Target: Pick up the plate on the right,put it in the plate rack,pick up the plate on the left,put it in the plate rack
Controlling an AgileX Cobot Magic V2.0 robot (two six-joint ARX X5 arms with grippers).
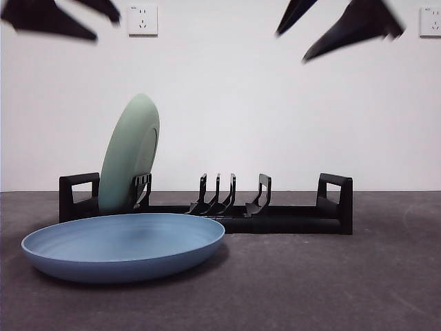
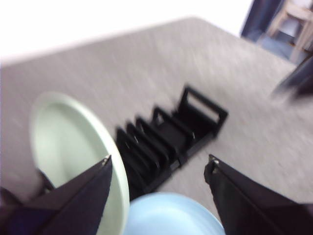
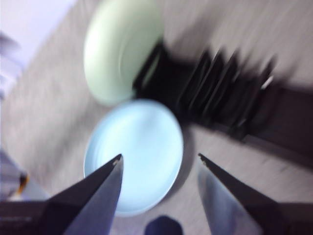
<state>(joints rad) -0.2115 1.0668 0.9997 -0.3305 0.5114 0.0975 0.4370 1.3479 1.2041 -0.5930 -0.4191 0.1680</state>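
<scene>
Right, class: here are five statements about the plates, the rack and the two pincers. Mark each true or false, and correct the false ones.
1. The green plate stands on edge in the plate rack. True.
2. The blue plate is also in the rack. False: it lies flat on the table in front of the rack.
3. The left pincer grips the blue plate. False: it is open and holds nothing.
4. The right pincer is open. True.
5. The green plate sits at the end of the rack nearest the blue plate. True.
</scene>
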